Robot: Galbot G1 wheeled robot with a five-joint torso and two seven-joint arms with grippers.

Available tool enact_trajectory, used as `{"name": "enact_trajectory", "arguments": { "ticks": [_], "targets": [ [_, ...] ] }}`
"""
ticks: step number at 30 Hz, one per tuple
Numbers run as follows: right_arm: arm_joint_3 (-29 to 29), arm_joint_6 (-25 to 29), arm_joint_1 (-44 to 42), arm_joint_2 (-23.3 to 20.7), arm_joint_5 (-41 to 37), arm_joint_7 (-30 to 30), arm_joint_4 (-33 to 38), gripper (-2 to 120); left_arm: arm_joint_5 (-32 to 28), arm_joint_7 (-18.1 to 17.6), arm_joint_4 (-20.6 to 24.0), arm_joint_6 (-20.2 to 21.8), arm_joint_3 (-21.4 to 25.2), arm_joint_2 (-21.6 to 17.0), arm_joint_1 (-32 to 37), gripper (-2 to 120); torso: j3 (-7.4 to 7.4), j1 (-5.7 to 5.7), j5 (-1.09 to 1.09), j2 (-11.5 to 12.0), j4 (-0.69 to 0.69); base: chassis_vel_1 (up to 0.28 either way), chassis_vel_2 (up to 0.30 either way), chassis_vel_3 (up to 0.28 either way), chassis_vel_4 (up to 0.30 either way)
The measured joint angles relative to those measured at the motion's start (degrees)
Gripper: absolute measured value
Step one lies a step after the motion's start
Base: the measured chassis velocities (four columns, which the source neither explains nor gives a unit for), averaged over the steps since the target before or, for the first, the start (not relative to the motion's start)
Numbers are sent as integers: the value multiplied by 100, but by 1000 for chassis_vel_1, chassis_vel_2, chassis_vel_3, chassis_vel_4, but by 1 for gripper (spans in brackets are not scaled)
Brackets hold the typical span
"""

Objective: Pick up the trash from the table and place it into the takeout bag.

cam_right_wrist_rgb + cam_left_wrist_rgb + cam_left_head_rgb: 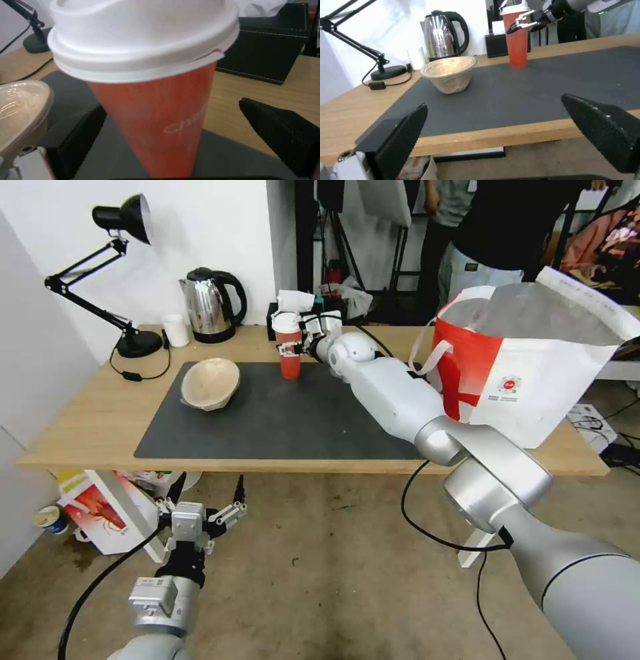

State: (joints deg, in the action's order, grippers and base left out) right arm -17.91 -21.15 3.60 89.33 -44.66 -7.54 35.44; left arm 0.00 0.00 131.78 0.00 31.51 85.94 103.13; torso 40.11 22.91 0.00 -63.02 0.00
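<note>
The tall red cup (289, 352) with a white lid stands upright at the back of the dark grey mat (280, 427) on the table (87, 427). My right gripper (298, 343) is open, its two black fingers on either side of the cup (160, 120), the one finger (283, 132) still apart from it. The beige fibre bowl (211, 383) stands upright on the mat's left part. The red-and-white takeout bag (527, 360) stands open at the table's right end. My left gripper (209, 480) hangs open below the table's front edge, with nothing between its fingers (403, 135).
Along the back edge stand a black desk lamp (123, 280), a small white cup (176, 330), a steel kettle (212, 305) and a black tissue box (270, 42). A white bag with a crayfish picture (107, 510) sits on the floor at the left. A cable (433, 527) hangs from my right arm.
</note>
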Motion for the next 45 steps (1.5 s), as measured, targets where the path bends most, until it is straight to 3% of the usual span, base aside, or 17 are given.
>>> {"name": "enact_trajectory", "arguments": {
  "ticks": [10, 14, 19, 22, 45],
  "targets": [
    [50, 120, -24, 48, 21, -216, -81, 99, 0, 0, 0, 0, 0, 0, 0, 100, 0, 0, 0, 0, 0, 0, 0, 0, 0],
    [59, 195, -16, 54, 27, -293, -106, 93, 0, 0, 0, 0, 0, 0, 0, 100, 0, 0, 0, 0, 0, 0, 0, 0, 0],
    [68, 296, 6, 56, 27, -416, -160, 79, 0, 0, 0, 0, 0, 0, 0, 100, 0, 0, 0, 0, 0, 0, 0, 0, 0],
    [68, 327, 7, 57, 29, -433, -182, 63, 0, 0, 0, 0, 0, 0, 0, 100, 0, 0, 0, 0, 0, 0, 0, 0, 0],
    [124, 343, -71, -185, -127, -379, 138, 11, 0, 0, 0, 0, 0, 0, 0, 100, 0, 2, 0, 0, 0, 0, 0, 0, 0]
  ]
}}
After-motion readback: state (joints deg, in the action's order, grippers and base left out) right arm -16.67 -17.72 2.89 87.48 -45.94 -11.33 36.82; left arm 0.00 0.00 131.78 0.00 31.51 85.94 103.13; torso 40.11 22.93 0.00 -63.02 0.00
